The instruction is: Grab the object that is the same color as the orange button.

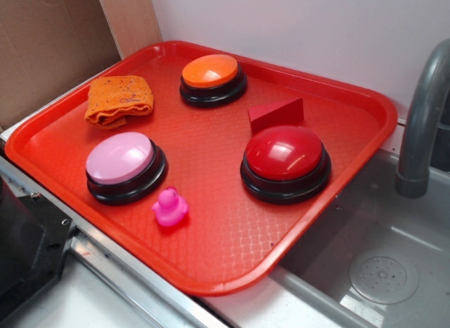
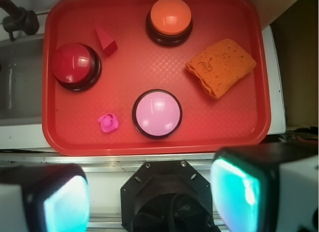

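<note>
A red plastic tray [image 1: 351, 173] with a fine waffle-textured floor and a raised rounded rim is sitting beside a grey sink [image 1: 380, 272]. The folded orange cloth [image 1: 118, 100], soft speckled terry with layered edges, is lying flat near the tray's far-left corner, apart from the orange button [image 1: 211, 78], a smooth glossy dome on a black circular base. A pink-topped button [image 1: 123, 165] and a larger red-topped button [image 1: 285, 162] are sharing that domed shape; a matte red wedge block [image 1: 275, 114] is resting just behind the red one, and a small pink rubber duck [image 1: 170, 207] is standing near the pink one. The gripper [image 2: 149, 192] is hanging wide apart over the counter edge, its pads [image 2: 234, 192] glowing teal, holding and touching nothing.
</note>
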You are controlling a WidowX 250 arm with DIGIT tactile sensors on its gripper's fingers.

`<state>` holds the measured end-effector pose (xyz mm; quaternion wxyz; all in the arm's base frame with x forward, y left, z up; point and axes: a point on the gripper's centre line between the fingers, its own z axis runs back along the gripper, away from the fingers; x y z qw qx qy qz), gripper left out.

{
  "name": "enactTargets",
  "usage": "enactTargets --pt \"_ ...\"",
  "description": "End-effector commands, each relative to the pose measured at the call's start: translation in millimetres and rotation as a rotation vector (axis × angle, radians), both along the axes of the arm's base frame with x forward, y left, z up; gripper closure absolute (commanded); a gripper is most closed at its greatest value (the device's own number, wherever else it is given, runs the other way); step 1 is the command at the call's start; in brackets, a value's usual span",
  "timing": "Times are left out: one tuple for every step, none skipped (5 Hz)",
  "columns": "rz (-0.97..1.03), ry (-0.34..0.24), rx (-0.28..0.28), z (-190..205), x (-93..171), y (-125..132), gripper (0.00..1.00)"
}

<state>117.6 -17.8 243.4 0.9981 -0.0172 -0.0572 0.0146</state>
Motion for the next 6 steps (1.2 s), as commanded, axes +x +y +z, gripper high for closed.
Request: enactTargets --pt "0.0 0.0 0.0 0.0 0.0 0.0 0.0" --pt "0.069 -0.025 -0.022 13.9 22.3 11.7 0.0" --pt "0.204 -0.049 -0.092 35.5 52.5 43.8 0.0" --pt "0.364 -0.064 -0.086 45.6 81.7 78.0 0.0" --pt "0.575 -0.019 -0.118 28.2 92.7 123.7 0.0" --pt "0.743 0.039 -0.138 -0.6 95.3 146.8 0.0"
